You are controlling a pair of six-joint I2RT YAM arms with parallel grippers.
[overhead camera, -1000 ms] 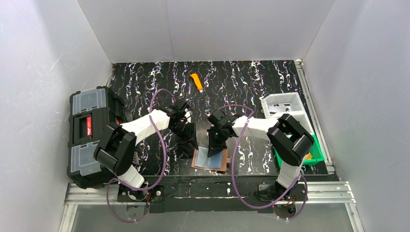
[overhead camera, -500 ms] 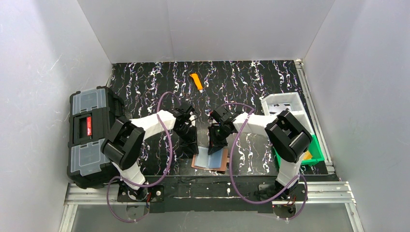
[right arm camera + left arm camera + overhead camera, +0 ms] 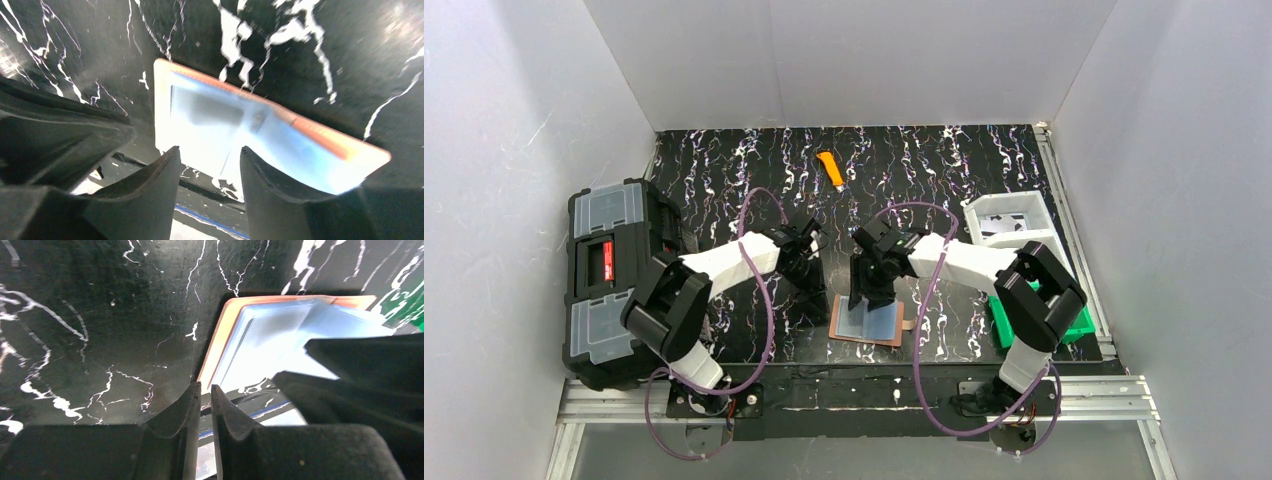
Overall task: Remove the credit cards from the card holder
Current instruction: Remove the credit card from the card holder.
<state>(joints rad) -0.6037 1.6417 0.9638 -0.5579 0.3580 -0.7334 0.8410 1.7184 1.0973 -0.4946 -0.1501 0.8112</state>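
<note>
The brown card holder lies flat near the table's front edge. Pale blue-grey plastic sleeves cover most of it, seen also in the left wrist view and the right wrist view. An orange strip shows along one edge; I cannot tell if it is a card. My left gripper is closed to a sliver, tips empty beside the holder's near-left corner. My right gripper hovers open over the holder's sleeves, nothing between its fingers.
A big black toolbox stands at the left. An orange utility knife lies at the back centre. A white bin and a green bin sit at the right. The table's front edge runs just below the holder.
My right gripper, shut at the blue-grey sleeves earlier, has opened. My left gripper has closed at the holder's corner. The holder has slid slightly right and turned a little.
</note>
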